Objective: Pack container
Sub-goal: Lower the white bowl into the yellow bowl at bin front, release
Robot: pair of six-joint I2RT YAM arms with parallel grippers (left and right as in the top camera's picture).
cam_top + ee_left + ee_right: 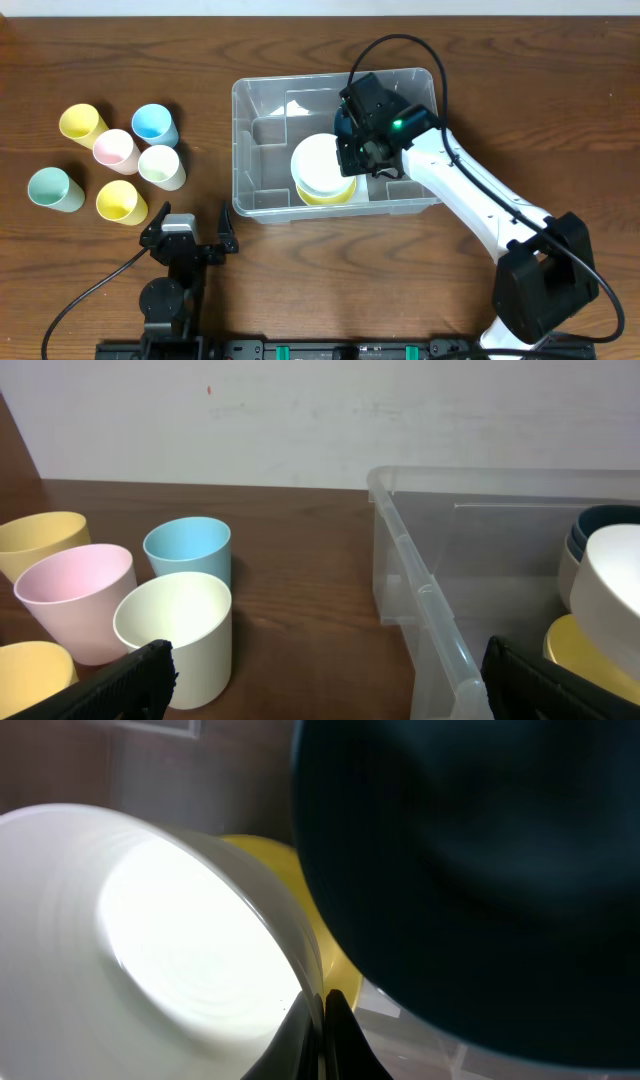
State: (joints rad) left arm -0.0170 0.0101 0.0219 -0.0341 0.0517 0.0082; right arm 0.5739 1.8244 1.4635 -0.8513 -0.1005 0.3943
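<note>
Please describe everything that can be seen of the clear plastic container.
The container is a large rectangular bin of clear plastic with rounded corners and moulded ridges inside. It stands upright and lidless on the wooden table, beside the cups. Inside are a white bowl, tilted over a yellow bowl, and a dark blue bowl. The right gripper reaches into it, jaws shut on the white bowl's rim.

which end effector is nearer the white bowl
Right. The right end effector is shut on the rim of the white bowl inside the container; the left end effector is open outside the container, off its near left corner, by the cups.
</note>
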